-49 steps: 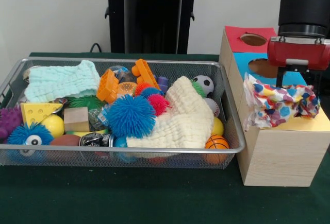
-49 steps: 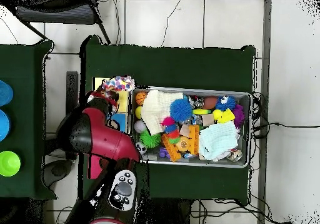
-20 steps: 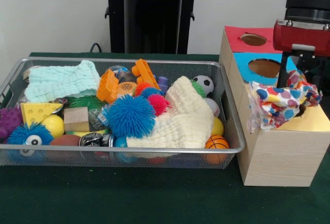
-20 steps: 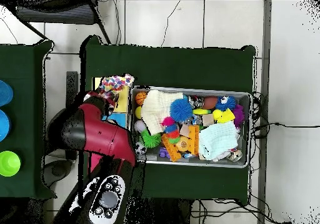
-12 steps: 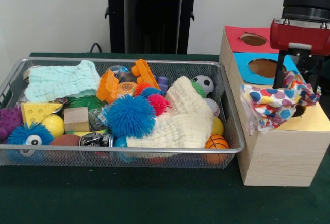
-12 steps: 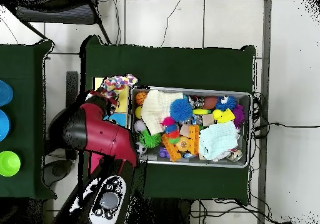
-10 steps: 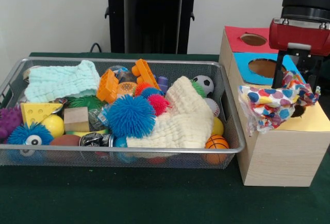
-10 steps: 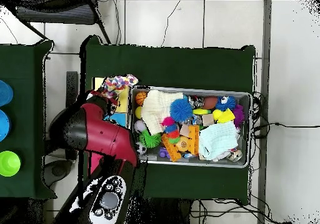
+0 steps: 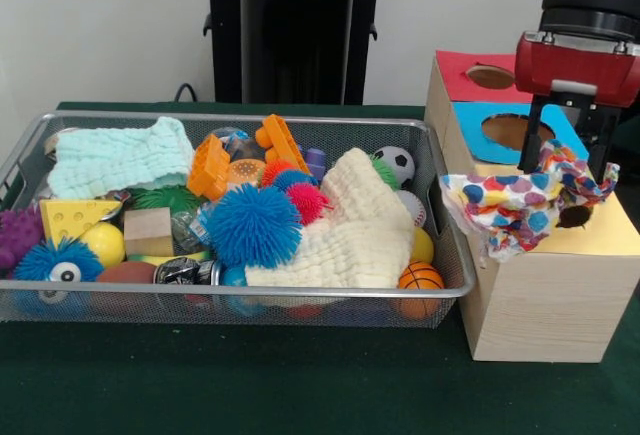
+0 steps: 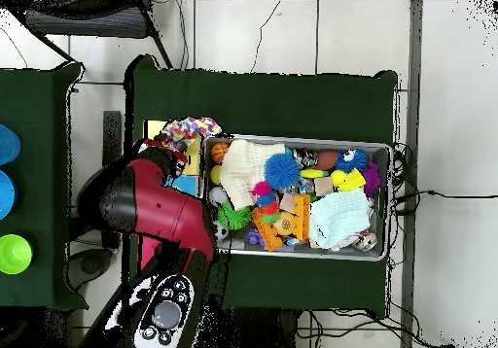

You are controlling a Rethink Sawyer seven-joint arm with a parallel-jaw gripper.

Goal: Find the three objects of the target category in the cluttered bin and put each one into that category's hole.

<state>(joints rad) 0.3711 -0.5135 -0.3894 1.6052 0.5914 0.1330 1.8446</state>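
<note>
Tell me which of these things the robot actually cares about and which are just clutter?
In the job: spotted wrapper, draped over the box at the gripper; yellow hole; wire bin.

Just lying about: cream cloth, mint cloth, blue spiky ball, soccer ball, orange blocks, blue hole, red hole.

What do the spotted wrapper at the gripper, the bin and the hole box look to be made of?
Spotted wrapper: thin, crinkly sheet, probably plastic film or paper; it crumples and hangs in folds.
Bin: silver wire mesh with a rounded metal rim, see-through.
Box: pale wood, going by the grain lines, matte, with a yellow paper-like top around the hole.
</note>
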